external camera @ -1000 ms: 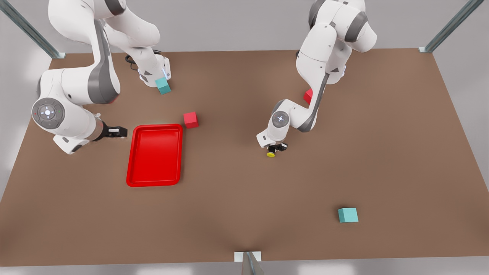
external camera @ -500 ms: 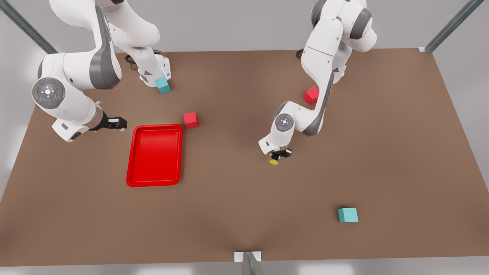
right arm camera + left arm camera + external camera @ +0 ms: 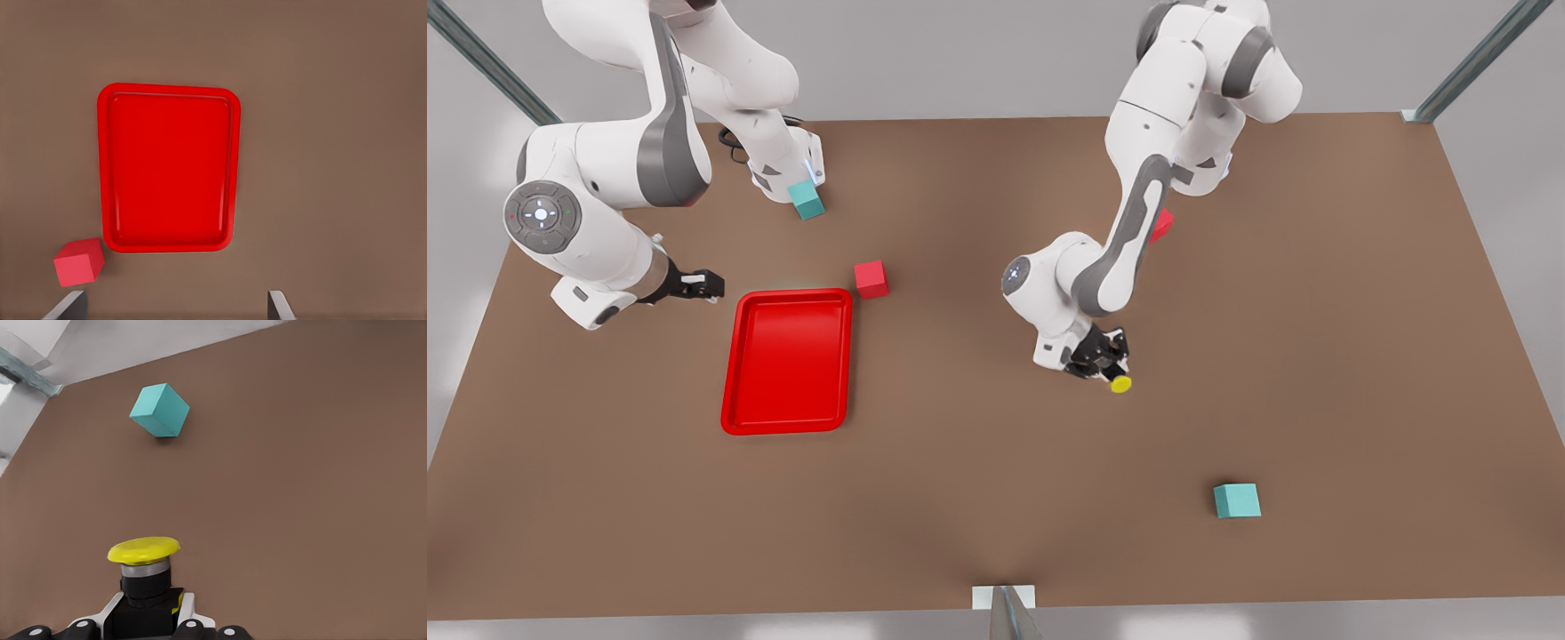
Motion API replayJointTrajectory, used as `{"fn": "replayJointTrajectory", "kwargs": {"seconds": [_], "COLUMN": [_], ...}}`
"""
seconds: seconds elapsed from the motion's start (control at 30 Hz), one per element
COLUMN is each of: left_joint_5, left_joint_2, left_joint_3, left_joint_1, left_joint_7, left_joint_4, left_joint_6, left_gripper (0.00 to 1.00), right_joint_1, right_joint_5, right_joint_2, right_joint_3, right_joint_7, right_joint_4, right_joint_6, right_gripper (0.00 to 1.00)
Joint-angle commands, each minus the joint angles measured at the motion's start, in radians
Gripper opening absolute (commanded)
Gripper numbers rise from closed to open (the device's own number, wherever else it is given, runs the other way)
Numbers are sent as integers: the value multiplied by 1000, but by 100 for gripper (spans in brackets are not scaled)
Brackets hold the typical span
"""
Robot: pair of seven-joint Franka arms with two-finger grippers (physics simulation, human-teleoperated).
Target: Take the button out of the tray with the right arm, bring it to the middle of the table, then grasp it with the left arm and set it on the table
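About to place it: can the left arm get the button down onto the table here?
Probably yes: the left hand holds the button over bare table, the nearest teal cube well clear; the right hand waits open beside the tray.

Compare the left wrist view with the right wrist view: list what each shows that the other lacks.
Left wrist view: the left gripper shut on the button, its yellow cap pointing away from the camera, and a teal cube farther off on the table.
Right wrist view: the tray with nothing in it, a red cube just off one corner, and the open right gripper, holding nothing.
Shared: the bare brown table.
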State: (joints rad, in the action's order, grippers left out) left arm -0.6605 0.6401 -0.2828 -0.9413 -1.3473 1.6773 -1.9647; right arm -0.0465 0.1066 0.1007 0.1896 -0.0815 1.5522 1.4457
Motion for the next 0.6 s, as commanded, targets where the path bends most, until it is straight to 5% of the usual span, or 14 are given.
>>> {"fn": "replayJointTrajectory", "kwargs": {"seconds": [0.0,0.2,0.57], "left_joint_5": [-195,-366,-458], "left_joint_2": [27,197,331], "left_joint_3": [1,7,7], "left_joint_1": [-24,-89,-74], "left_joint_7": [-1662,-1868,-1949], "left_joint_4": [-1,5,5], "left_joint_6": [182,359,190], "left_gripper": [46,46,46], "right_joint_1": [-4,-10,-12], "right_joint_5": [1,2,5], "right_joint_2": [-1,-1,1], "right_joint_3": [1,1,-2], "right_joint_7": [8,6,16], "right_joint_4": [-1,-1,-6], "right_joint_6": [-2,-4,-5], "right_gripper": [100,100,100]}}
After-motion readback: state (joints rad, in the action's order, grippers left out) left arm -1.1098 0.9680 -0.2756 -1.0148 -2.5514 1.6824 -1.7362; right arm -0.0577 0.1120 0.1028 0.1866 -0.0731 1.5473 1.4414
